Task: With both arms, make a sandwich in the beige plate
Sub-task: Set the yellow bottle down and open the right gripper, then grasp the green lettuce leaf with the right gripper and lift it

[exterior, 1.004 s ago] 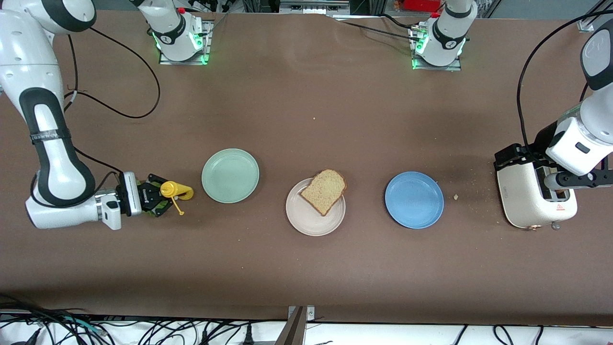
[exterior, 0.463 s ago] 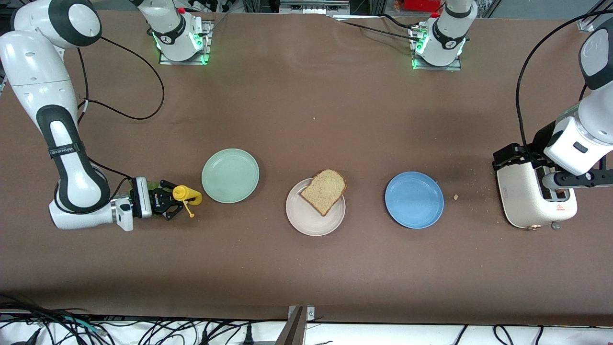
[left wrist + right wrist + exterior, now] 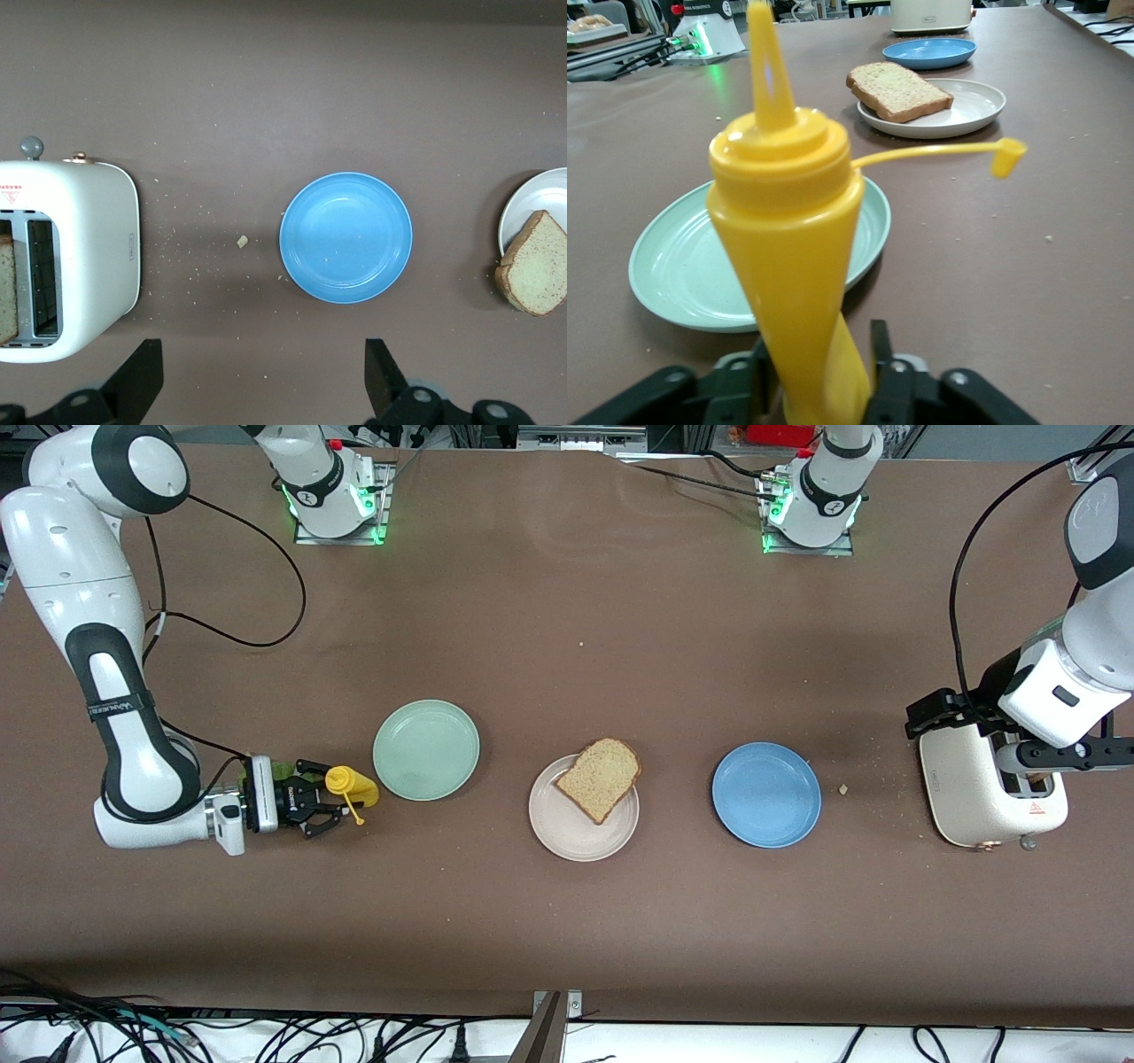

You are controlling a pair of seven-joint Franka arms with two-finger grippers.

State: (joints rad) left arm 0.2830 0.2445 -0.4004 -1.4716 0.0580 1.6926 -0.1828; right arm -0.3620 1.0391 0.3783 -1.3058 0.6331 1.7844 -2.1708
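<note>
The beige plate sits mid-table with one slice of brown-crusted bread lying on its rim farther from the front camera. Both show in the left wrist view (plate, bread) and the right wrist view (plate, bread). My right gripper is opening around a yellow squeeze bottle, low beside the mint-green plate. A bit of green lettuce peeks out beside that gripper. My left gripper hangs open and empty over the toaster. A second slice stands in a toaster slot.
The mint-green plate lies toward the right arm's end, the blue plate toward the left arm's end. The white toaster stands past the blue plate. Crumbs lie between them.
My right gripper has lowered with the yellow bottle beside the mint-green plate and begun to open. My left gripper has shifted slightly over the toaster.
</note>
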